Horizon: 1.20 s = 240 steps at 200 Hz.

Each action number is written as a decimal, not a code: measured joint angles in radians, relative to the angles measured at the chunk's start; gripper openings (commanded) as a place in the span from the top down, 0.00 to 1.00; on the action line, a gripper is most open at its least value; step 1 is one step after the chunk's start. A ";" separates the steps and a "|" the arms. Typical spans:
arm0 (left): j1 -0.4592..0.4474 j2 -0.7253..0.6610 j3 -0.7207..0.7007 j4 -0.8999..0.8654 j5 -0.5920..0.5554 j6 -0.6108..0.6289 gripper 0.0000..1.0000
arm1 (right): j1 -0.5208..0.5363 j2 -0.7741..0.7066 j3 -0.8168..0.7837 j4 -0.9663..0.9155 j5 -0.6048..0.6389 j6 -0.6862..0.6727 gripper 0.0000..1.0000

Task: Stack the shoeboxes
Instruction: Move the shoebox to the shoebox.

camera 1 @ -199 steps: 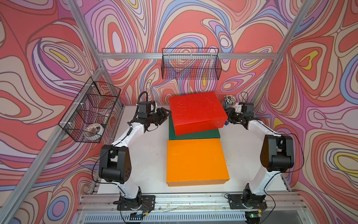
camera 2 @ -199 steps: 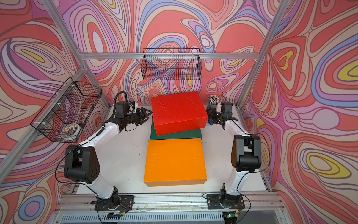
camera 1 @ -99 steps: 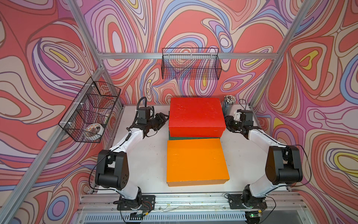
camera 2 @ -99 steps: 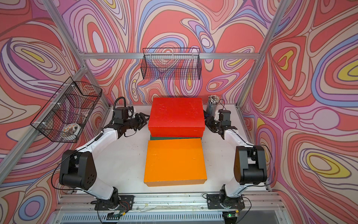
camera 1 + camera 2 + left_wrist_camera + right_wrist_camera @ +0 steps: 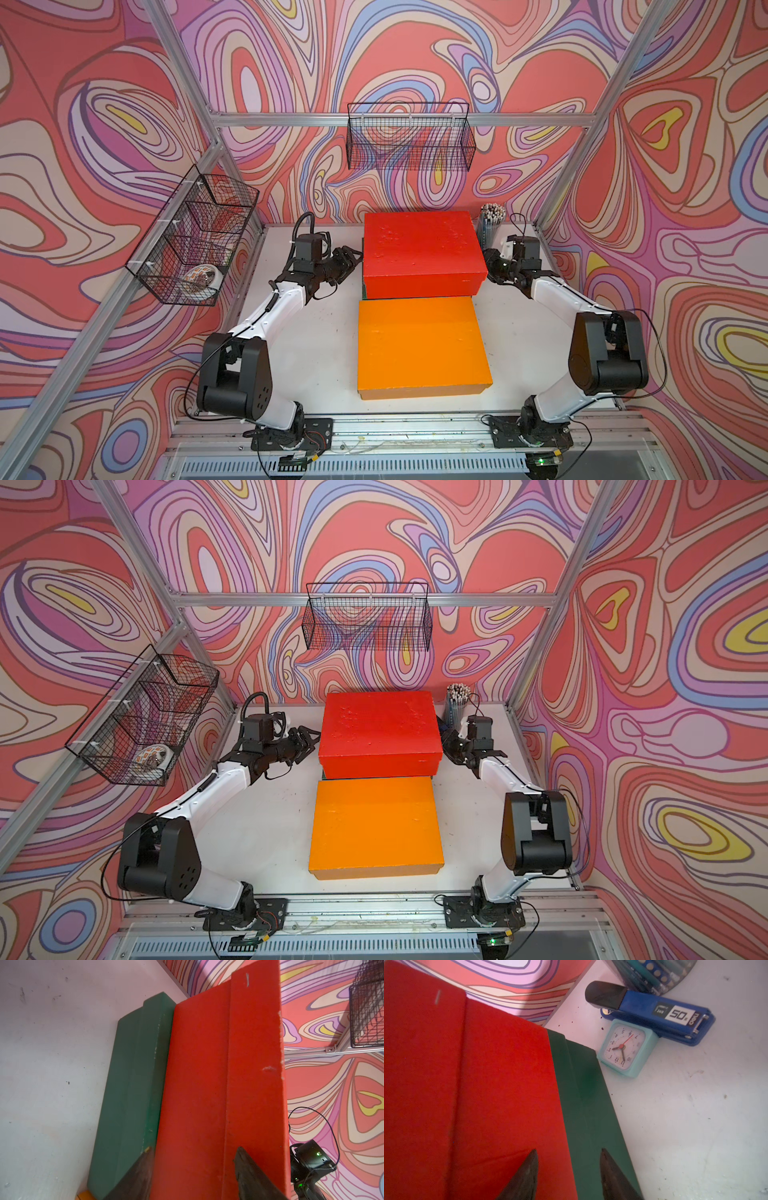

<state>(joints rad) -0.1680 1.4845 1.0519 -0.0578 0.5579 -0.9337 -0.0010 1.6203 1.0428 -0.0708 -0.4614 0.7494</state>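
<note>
Left hand [image 5: 355, 259] and right hand [image 5: 489, 264] face each other, both with jaws parted

red shoebox [image 5: 419, 245]: plain red, pale flecks in the paint. dark green shoebox [image 5: 133, 1084]: plain, few pale chips on an edge. orange shoebox [image 5: 419, 340]: flat orange, tan lower edge. table [image 5: 316, 353]: white, dark specks. walls [image 5: 104, 124]: swirl pattern in coral, lilac, cream, blue, yellow, dark outlines. wire baskets [image 5: 409, 141]: black. arms [image 5: 274, 307]: white links, black joints. clock [image 5: 626, 1049]: mint case, white face, red second hand. stapler [image 5: 639, 1004]: blue, black tip, white label.
</note>
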 measured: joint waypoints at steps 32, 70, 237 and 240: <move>-0.002 -0.026 -0.006 -0.024 -0.032 0.014 0.37 | 0.011 0.000 0.000 0.000 -0.002 0.001 0.50; -0.002 -0.009 0.011 -0.058 -0.043 0.035 0.37 | 0.016 0.000 0.000 0.003 0.012 0.003 0.50; 0.039 0.041 0.039 -0.065 -0.014 0.052 0.34 | 0.042 0.050 0.048 -0.006 0.039 0.002 0.48; 0.039 0.041 0.039 -0.066 -0.014 0.052 0.33 | 0.043 0.051 0.051 -0.010 0.041 0.001 0.48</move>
<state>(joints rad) -0.1291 1.5253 1.0904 -0.1238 0.5434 -0.8818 0.0422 1.6711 1.0939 -0.0811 -0.4206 0.7502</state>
